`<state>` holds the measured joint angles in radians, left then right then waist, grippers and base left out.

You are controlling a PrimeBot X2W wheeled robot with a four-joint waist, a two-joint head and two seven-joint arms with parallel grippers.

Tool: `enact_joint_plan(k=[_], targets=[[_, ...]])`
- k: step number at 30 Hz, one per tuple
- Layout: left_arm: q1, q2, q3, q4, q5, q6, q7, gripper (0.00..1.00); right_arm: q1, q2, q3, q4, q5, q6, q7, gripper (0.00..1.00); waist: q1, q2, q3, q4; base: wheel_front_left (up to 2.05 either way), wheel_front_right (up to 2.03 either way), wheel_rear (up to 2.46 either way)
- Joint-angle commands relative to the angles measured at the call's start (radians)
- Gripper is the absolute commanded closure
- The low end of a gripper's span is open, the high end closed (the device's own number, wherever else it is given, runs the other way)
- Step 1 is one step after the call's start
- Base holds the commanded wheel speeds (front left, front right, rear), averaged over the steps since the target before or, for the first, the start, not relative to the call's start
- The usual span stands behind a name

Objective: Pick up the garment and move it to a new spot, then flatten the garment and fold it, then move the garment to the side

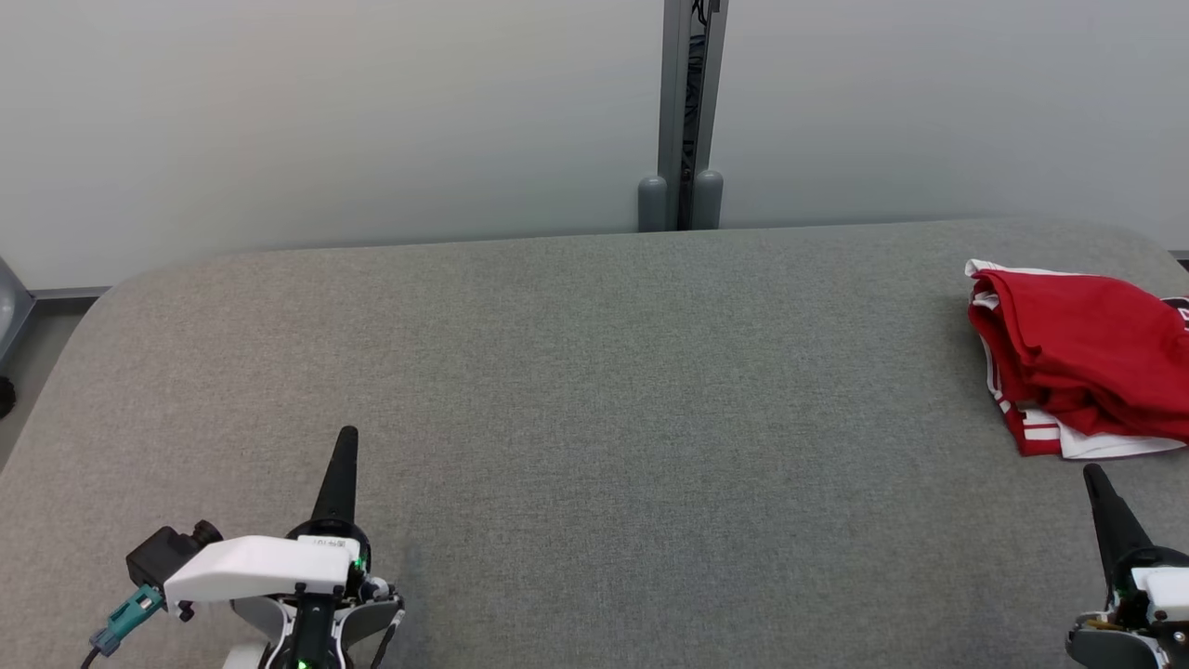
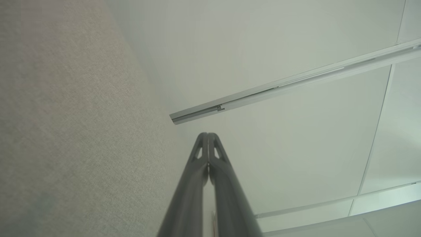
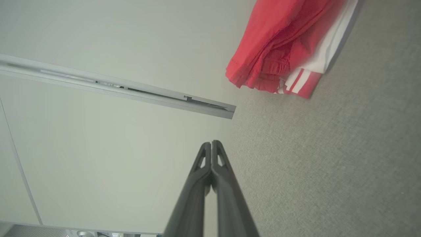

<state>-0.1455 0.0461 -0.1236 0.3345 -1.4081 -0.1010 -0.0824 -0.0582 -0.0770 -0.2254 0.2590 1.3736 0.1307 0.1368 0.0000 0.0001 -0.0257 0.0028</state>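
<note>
The garment (image 1: 1087,358) is red with white trim and stripes, lying folded in a heap at the far right of the grey table (image 1: 594,418). Its red and white edge (image 3: 283,52) fills the upper right of the right wrist view. My right gripper (image 1: 1096,476) is shut and empty at the lower right, its tip a short way in front of the garment, not touching it. In its own wrist view the right gripper (image 3: 212,143) has its fingers pressed together. My left gripper (image 1: 346,435) is shut and empty at the lower left, far from the garment; the left gripper (image 2: 208,135) points past the table edge.
A pale wall with a grey vertical post (image 1: 692,111) stands behind the table. The table's corners are rounded, and the garment reaches the head view's right edge. A strip of floor (image 1: 28,344) shows at the far left.
</note>
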Motion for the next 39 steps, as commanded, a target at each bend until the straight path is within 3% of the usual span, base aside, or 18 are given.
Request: enact_joint_plan(k=[1,33,39], targets=[[-0.027,0.005,-0.001,-0.004,-0.015,-0.007,0.004,1.0,-0.021,-0.01,-0.012,-0.005,0.017,0.0,0.01,1.0,0.0,-0.0001,0.001,0.0,0.0,0.0,0.0],[-0.1,0.006,-0.013,0.03,-0.249,-0.033,0.039,1.0,-0.06,-0.006,-0.105,0.007,0.242,0.0,0.104,1.0,0.0,-0.0001,0.031,-0.003,0.0,0.0,0.0],[-0.103,0.006,-0.013,0.031,-0.25,-0.033,0.041,1.0,-0.064,-0.004,-0.108,0.007,0.241,0.0,0.109,1.0,0.0,-0.0001,0.032,-0.003,0.0,0.0,0.0]])
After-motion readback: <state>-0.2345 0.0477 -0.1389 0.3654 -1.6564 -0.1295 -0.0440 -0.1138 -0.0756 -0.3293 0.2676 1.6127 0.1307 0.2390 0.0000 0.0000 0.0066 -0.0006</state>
